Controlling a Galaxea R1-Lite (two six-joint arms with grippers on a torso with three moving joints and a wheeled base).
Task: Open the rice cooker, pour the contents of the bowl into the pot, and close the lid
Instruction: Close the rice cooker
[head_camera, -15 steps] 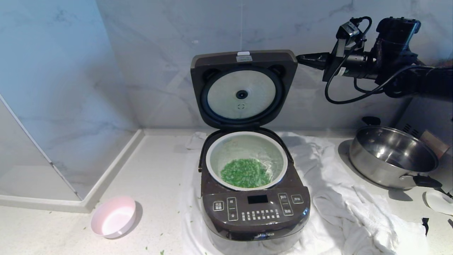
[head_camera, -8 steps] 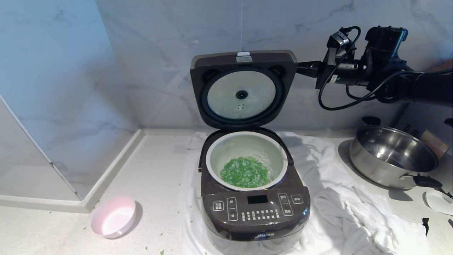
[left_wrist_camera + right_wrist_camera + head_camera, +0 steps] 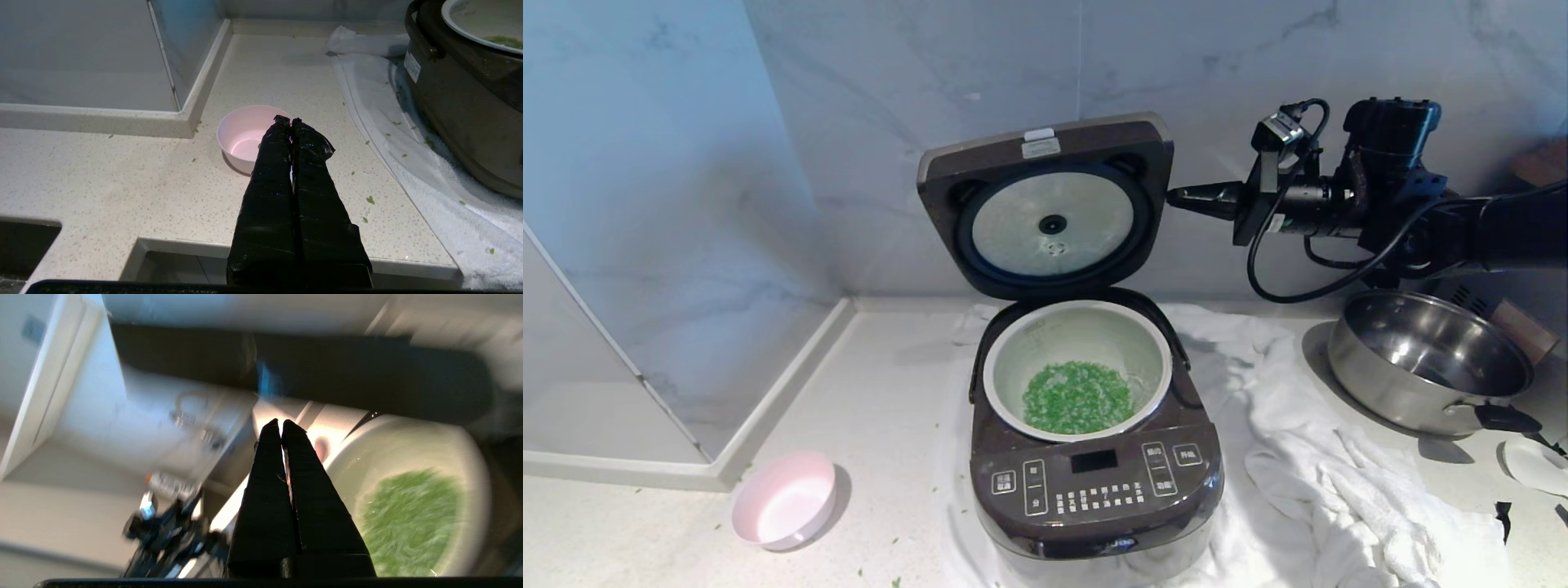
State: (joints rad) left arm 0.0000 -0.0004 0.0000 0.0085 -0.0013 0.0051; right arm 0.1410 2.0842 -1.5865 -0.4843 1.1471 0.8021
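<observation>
Sitting nearest on the speckled worktop (image 3: 882, 392), the pale pink bowl (image 3: 784, 500) stands upright and emptied, well apart from the rice cooker (image 3: 1094, 490) and off to its left. Stray green bits lie scattered on the worktop around it. In the left wrist view the left pincer (image 3: 290, 121) hangs over the worktop with its black fingers pressed together, grasping nothing, its tips lined up over the bowl's right rim.

Next comes the rice cooker, resting on a rumpled white towel (image 3: 1339, 490) that spreads out to its right. Its front button panel (image 3: 1094, 486) faces the camera. Behind the panel the white pot (image 3: 1078, 369) sits in the cooker body, and the green contents (image 3: 1076, 398) lie heaped in its bottom.

Farther back the lid (image 3: 1045, 208) stands raised on its hinge, tipped somewhat to the left, its pale disc facing forward. Level with the lid's right edge, the right pincer (image 3: 1176, 196) reaches in sideways from the right, fingers clenched together and empty, the tip just beside or touching that edge; which, I cannot tell.

At the far right a shiny steel pot (image 3: 1429, 363) with black handles stands on the worktop, beside the towel. Marble wall panels (image 3: 890, 98) close the back.
</observation>
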